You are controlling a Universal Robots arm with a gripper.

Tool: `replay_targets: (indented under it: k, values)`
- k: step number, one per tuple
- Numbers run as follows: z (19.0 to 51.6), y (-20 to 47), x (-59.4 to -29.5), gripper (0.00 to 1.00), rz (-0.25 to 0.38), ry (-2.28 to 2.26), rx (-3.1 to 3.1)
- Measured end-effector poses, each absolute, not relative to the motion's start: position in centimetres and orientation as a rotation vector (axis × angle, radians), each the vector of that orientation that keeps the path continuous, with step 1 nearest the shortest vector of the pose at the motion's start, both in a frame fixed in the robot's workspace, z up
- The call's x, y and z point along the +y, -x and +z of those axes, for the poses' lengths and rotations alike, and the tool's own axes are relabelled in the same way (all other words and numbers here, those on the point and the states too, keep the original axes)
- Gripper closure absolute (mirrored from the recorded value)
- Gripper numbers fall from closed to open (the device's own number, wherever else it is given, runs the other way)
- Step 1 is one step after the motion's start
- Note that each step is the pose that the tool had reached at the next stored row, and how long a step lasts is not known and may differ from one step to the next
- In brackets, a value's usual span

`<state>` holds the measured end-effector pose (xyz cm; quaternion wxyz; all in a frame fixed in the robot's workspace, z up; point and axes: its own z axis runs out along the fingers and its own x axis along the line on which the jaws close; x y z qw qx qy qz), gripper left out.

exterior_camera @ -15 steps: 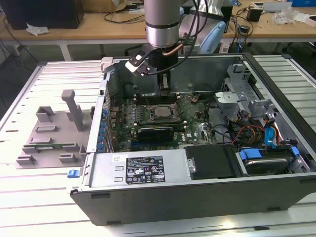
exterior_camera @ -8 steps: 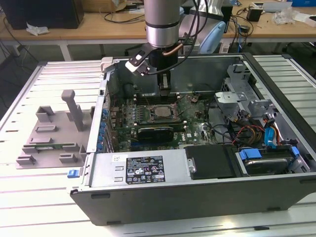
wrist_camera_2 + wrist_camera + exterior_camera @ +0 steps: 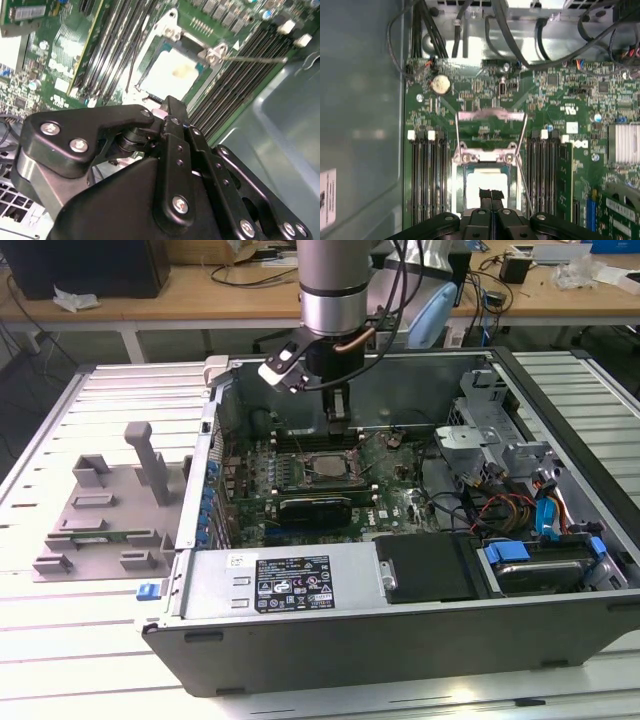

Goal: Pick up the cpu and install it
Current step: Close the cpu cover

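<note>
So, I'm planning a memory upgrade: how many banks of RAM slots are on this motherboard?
2. In the first wrist view, one bank lies beside the CPU socket, the other bank on its opposite side. Some slot ends are hidden behind the gripper.

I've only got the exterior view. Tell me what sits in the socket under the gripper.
Observer: In the first wrist view the cpu, a bright silvery square, lies in the socket.
Operator: Report the fingers.
Observer: The gripper is shut, fingers together over the cpu, nothing visible between them.
Operator: Check the retention plate.
Observer: The retention plate is flipped open, clear of the cpu.
</note>
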<state>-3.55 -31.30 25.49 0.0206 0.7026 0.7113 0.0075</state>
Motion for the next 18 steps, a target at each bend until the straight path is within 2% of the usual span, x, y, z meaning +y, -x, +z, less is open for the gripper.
replay_targets:
  k: [13,18]
  values:
    - [26.7,1.7,-31.3,0.89,0.021,-2.180,2.207]
    - [26.7,-1.3,-31.3,0.89,0.020,-2.180,2.207]
